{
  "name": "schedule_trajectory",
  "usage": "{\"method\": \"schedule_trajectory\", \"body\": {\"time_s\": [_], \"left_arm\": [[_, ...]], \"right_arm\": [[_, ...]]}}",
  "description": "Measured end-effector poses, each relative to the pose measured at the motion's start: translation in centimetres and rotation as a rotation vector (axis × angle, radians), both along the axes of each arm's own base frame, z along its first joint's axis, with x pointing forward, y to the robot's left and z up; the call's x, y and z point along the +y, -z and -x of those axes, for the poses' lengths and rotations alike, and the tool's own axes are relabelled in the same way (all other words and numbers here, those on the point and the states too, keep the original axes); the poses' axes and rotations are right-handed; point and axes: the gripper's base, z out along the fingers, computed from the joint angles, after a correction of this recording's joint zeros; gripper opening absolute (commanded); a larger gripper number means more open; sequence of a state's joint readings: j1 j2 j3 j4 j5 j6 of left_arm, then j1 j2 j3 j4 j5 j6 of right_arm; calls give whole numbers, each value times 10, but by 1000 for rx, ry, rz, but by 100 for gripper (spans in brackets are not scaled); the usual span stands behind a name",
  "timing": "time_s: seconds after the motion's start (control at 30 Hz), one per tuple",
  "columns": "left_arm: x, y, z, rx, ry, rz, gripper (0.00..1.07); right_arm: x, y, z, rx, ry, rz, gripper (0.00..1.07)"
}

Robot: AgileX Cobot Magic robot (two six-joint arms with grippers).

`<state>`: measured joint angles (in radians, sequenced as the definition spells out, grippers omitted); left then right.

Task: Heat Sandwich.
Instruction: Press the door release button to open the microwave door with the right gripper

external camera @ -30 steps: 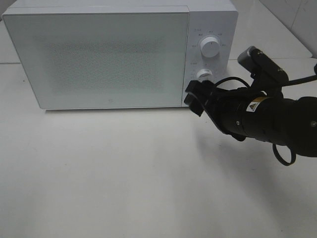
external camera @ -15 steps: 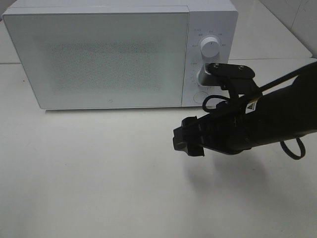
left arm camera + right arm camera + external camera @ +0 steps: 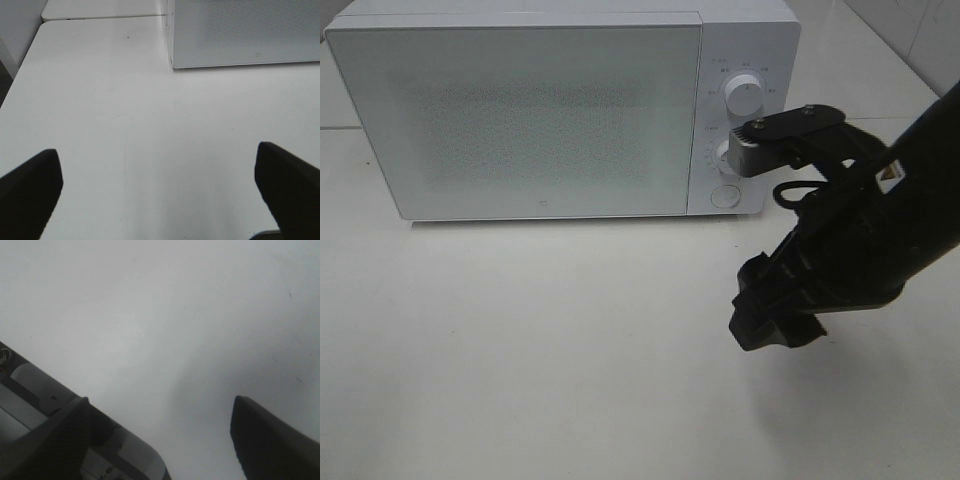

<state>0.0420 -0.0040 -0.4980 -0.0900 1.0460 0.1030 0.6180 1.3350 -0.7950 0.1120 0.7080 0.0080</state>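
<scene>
The sandwich is not in view. The white microwave (image 3: 520,110) stands at the back of the table with its door closed, and its lower corner also shows in the left wrist view (image 3: 240,30). My right gripper (image 3: 775,315) hangs over the bare table in front of the microwave's control panel, pointing down. In the right wrist view its jaws (image 3: 160,400) stand apart with only tabletop between them. My left gripper (image 3: 156,150) is open over bare table left of the microwave, holding nothing, and is out of the exterior high view.
The control panel carries an upper knob (image 3: 744,97), a lower knob (image 3: 722,152) partly hidden by my right wrist camera, and a round button (image 3: 724,195). White tabletop (image 3: 520,350) stretches in front of the microwave. A table seam runs behind it (image 3: 100,16).
My right arm has drawn back from the microwave's lower knob and door edge, swinging down and toward the table's front right. The door stays closed.
</scene>
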Motion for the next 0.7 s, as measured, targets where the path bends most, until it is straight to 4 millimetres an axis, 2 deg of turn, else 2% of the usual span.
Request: {"method": "schedule_trajectory", "body": {"time_s": [0.1, 0.13, 0.23, 0.3, 0.47, 0.7], "left_arm": [[0, 0, 0, 0, 0, 0, 100], [0, 0, 0, 0, 0, 0, 100], [0, 0, 0, 0, 0, 0, 100], [0, 0, 0, 0, 0, 0, 100], [0, 0, 0, 0, 0, 0, 100], [0, 0, 0, 0, 0, 0, 100]], "right_arm": [[-5, -9, 6, 0, -6, 9, 76], [-10, -19, 13, -11, -9, 2, 76], [-16, -28, 21, -15, -8, -1, 76], [-24, -42, 33, -39, -10, -17, 76], [-39, -62, 53, -96, -15, -40, 76], [-59, -78, 76, -151, -11, -40, 76]]}}
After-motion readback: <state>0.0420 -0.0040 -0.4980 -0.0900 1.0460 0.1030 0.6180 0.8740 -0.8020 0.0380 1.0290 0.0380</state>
